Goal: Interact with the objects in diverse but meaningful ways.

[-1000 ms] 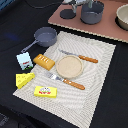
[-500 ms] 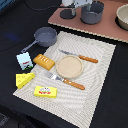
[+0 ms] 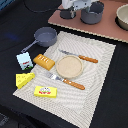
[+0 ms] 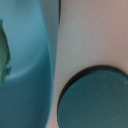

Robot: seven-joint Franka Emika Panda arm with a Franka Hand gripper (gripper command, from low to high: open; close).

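Tool [image 3: 76, 6] at top centre of exterior view, jaw state unclear. Pan [image 3: 45, 36], carton [image 3: 24, 60], loaf [image 3: 44, 62], cheese [image 3: 24, 79], yellow box [image 3: 45, 91] lie lower left.

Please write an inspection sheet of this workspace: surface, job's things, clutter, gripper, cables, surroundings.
Surface: woven beige placemat on a dark table.
Job's things: orange-brown bread loaf on the placemat's edge; flat yellow box on the placemat; pale blue milk carton, yellow holed cheese wedge and dark grey long-handled pan on the dark table.
Clutter: round tan plate, orange-handled knife, orange-handled fork; grey pots and a bowl on a pinkish board.
Gripper: white robot gripper above the board; jaws not discernible.
Cables: dark cable.
Surroundings: blue ribbed object at the top left corner.
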